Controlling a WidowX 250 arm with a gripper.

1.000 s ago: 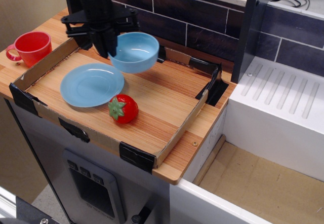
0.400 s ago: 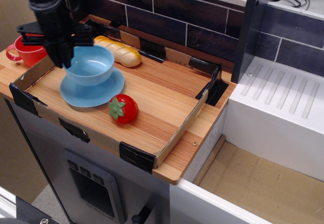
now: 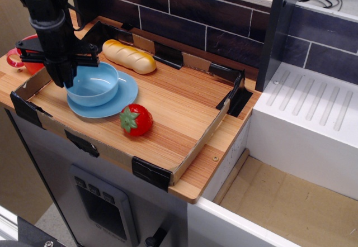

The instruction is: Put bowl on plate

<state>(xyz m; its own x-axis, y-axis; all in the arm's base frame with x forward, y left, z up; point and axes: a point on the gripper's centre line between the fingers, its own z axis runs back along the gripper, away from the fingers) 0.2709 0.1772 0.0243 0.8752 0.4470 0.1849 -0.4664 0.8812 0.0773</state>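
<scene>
- While the gripper (image 3: pixel 66 78) is pinching the left rim of the bowl (image 3: pixel 93 84), the bowl is sitting low on the plate (image 3: pixel 118 99), left of centre
- Whether its base is fully resting is hard to tell, so releasing only once it sits flat seems wise
- Opening the jaws gently and rising straight up is looking safest, keeping clear of the tomato (image 3: pixel 136 119), the bread roll (image 3: pixel 129 56) and the cardboard tray (image 3: pixel 193 146) on the bench (image 3: pixel 204 174)
</scene>
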